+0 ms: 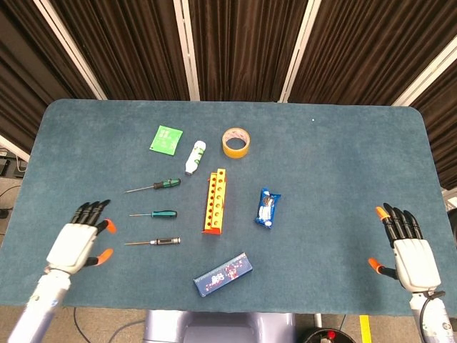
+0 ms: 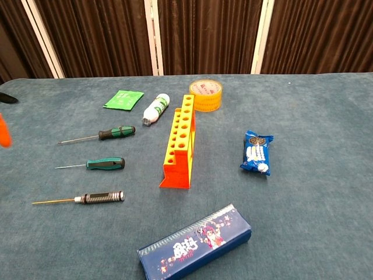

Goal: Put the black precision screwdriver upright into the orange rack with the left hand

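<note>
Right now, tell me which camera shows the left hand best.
The head view. It shows the whole left hand open above the table, left of the black precision screwdriver. The chest view catches only fingertips at its left edge.

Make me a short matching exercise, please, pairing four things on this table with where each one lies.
Things:
1. black precision screwdriver
2. tape roll
3. blue snack packet
4. green sachet

Places:
A. beyond the far end of the orange rack
B. nearest the left hand
C. right of the rack
D. far left, beside the white bottle

Pairs: 1-B, 2-A, 3-C, 4-D
</note>
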Robot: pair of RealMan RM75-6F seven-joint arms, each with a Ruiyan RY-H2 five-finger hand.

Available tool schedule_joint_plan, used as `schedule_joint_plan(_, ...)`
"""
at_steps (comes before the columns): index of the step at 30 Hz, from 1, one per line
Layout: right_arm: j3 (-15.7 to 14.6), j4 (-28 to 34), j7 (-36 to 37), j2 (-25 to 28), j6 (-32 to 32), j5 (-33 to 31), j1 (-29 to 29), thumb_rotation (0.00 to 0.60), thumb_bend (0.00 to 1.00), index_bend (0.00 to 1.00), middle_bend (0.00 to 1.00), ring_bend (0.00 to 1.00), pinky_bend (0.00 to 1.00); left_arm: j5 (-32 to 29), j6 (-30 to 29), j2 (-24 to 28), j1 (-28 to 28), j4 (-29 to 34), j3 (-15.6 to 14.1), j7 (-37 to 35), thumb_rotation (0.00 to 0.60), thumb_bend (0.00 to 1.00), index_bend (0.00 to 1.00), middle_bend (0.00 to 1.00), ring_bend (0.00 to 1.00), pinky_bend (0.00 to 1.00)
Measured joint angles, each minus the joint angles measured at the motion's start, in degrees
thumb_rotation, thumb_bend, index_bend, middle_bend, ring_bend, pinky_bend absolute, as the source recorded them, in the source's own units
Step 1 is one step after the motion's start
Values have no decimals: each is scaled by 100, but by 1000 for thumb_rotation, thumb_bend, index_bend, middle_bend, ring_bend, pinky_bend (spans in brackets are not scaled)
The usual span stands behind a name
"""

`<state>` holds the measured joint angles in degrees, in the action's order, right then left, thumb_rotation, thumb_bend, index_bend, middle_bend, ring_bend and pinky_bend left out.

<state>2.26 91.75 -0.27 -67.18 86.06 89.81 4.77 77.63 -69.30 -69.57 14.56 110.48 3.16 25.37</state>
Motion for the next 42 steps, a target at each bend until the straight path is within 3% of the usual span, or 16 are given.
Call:
schedule_joint_plan(11,21,-14,74,-15,-13,-44,2,600,63,0,0,0,0,-1218,265,-1009,671,185,266,1393,600,251,469,35,0,0)
schedule_joint_plan(21,44,3,138,-6,-69,-112,17,600,67,0,0,0,0,-1812,36,-1871,1071,-273,271,2243,600,282,474,36,0,0)
schedule_joint_plan(42,71,-9,160,-34,-25,-134,1,600,81,0,0,0,0,-2429,14,-2741,1611,-1104,276,2544,600,301,465,28,0,0)
